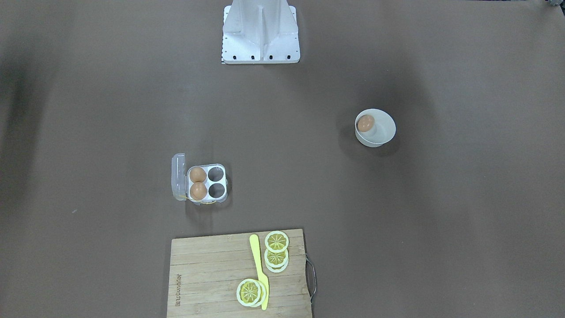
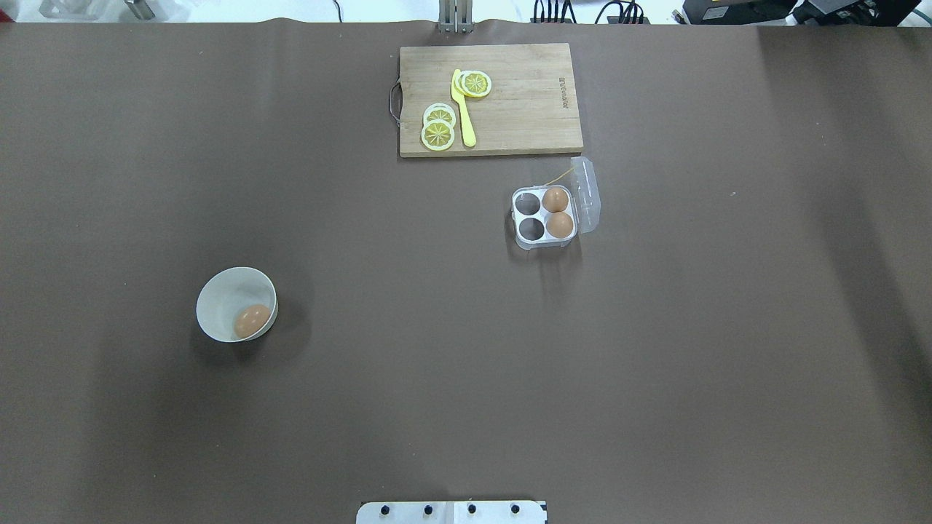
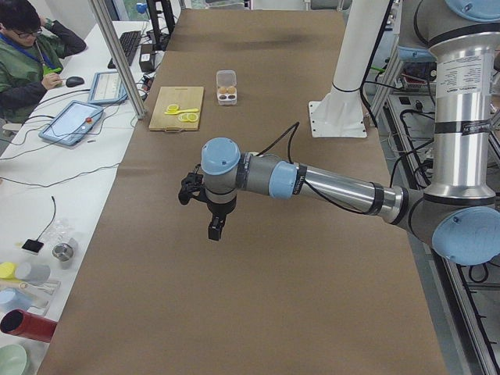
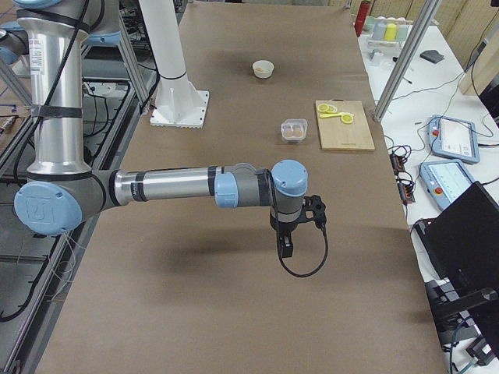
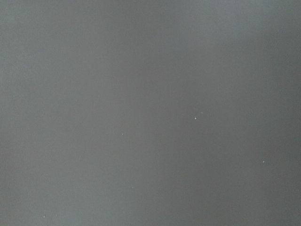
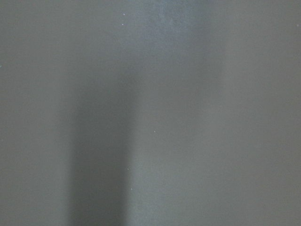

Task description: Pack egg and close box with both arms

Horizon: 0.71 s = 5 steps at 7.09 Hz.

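Two arms are out over the brown table (image 2: 466, 378), one gripper each. The left gripper (image 3: 215, 226) hangs fingers-down above bare cloth at the end of the left arm (image 3: 328, 183), and the right gripper (image 4: 286, 248) hangs the same way from the right arm (image 4: 171, 187). Only the side cameras catch them, so I cannot tell whether either set of fingers is spread or pressed together. Both wrist cameras see nothing but plain table. There are three eggs in all. The egg (image 2: 252, 320) to be packed lies alone in one round white bowl (image 2: 218, 291), far beyond the right gripper along the table. The one box (image 2: 545, 212) sits well beyond the right gripper too, though nearer than the bowl, and likewise far past the left gripper. Its clear lid (image 2: 587, 195) stands open. Of its four cells, the two beside the lid hold two more eggs (image 2: 555, 199), one each, and the two empty cells (image 2: 531, 229) lie on the side away from the lid. Just past the box is one wooden cutting board (image 2: 524, 109) carrying one yellow knife (image 2: 463, 109) and lemon slices (image 2: 437, 134) in two overlapping clusters, at least four. One white stand (image 1: 260, 31) rises at the robot's side.
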Each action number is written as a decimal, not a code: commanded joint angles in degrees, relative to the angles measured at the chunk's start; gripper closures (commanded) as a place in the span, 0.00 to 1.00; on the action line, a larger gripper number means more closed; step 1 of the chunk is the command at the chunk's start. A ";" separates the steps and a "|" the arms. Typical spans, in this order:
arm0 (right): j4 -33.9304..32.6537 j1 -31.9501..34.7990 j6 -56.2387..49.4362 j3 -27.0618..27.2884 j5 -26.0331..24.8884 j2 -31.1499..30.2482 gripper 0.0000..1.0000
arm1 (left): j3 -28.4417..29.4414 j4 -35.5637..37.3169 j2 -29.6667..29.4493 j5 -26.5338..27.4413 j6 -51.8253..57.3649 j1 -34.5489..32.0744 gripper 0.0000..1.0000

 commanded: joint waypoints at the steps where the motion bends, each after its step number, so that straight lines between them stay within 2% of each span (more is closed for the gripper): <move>1: 0.00 -0.18 0.24 0.64 1.18 0.84 0.00 | 2.02 -3.66 -1.00 -3.61 -1.74 0.23 0.02; 2: -0.09 -0.71 0.33 0.11 2.23 0.93 0.00 | 0.71 -3.66 -1.43 -8.61 -5.76 0.32 0.02; 3: -0.09 -0.80 0.24 0.11 5.81 0.75 0.00 | -0.17 -5.74 -1.87 -9.01 -6.23 1.02 0.02; 5: 0.00 -0.80 -0.37 0.72 6.37 0.31 0.00 | 2.44 -17.93 -0.13 -9.01 -7.02 3.39 0.02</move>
